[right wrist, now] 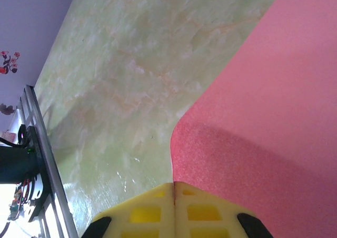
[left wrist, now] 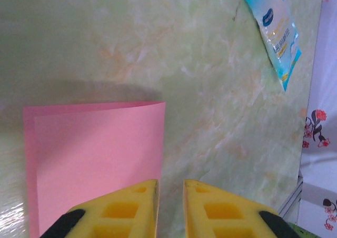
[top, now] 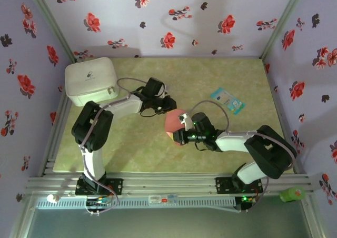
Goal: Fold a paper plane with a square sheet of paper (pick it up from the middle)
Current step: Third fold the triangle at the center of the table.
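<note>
Pink square sheet of paper (top: 174,123) mid-desk (top: 137,151), between arms, half folded over. Right tool (right wrist: 174,185) shut, pinching raised edge. Left tool (left wrist: 170,184) barely parted, empty, just beside sheet. Best: match edges first, then press crease.

The left arm (top: 92,127) and the right arm (top: 268,151) are black and white, with thin grey cables (top: 224,111). Chunky yellow plastic fingers (left wrist: 124,211) have square holes.

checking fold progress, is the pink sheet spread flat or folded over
Folded over: in the left wrist view the square sheet of paper shows two layers, the upper edge set just inside the lower.
</note>
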Robot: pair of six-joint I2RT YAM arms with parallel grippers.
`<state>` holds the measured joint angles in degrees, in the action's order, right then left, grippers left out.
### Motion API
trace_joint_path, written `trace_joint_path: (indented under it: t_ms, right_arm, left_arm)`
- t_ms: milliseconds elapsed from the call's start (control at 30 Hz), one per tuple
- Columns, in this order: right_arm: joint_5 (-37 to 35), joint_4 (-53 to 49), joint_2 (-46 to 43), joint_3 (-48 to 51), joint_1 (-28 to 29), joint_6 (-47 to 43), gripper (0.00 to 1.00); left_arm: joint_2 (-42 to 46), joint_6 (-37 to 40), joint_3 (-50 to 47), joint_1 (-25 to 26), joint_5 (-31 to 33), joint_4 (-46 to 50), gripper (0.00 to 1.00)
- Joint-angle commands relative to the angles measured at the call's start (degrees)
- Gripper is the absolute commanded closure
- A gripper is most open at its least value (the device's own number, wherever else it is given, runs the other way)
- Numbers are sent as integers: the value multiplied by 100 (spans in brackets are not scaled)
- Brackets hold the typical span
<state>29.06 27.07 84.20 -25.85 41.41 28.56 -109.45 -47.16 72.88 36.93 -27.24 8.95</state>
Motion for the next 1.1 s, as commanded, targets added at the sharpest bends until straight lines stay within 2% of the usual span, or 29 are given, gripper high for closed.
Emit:
trace_joint_path:
  t_ms: [0, 133, 267, 667, 900, 1067]
  right_arm:
    - [170, -57, -158, 120, -102, -100, 100]
    - [208, -64, -172, 159, -172, -153, 100]
    - [283, -281, -196, 141, -281, -306, 100]
    - [350, -605, -88, -53, -445, -397, 100]
    - [121, -1113, 49, -289, -588, -465, 100]
    - [-457, -1665, 80, -518, -608, -645, 100]
  left_arm:
    - [-250, 248, 306, 96, -332, 196, 80]
    - [-585, 341, 459, 120, -284, 493, 81]
    - [-755, 427, 429, 175, 27, 686, 81]
    - [-1046, 301, 58, 214, 255, 483, 81]
    - [-1030, 321, -38, 217, 268, 485, 81]
    - [-1015, 321, -24, 210, 279, 476, 81]
